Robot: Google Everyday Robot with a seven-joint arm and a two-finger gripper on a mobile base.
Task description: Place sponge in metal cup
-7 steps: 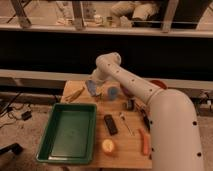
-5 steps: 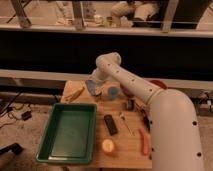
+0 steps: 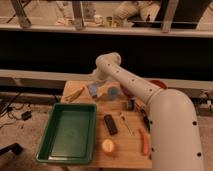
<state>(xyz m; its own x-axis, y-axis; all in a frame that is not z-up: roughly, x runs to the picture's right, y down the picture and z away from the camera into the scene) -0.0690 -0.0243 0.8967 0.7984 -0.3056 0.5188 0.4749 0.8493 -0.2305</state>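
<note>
My gripper hangs at the end of the white arm over the far left part of the wooden table. A small blue-grey sponge sits right under it, touching or just below it. The metal cup stands to the right of the sponge, near the arm's forearm. A blue cup stands between the sponge and the metal cup.
A green tray fills the table's left front. A yellow object lies at the far left, with a black bar, a utensil, a yellow fruit and an orange stick in front. A red bowl is behind the arm.
</note>
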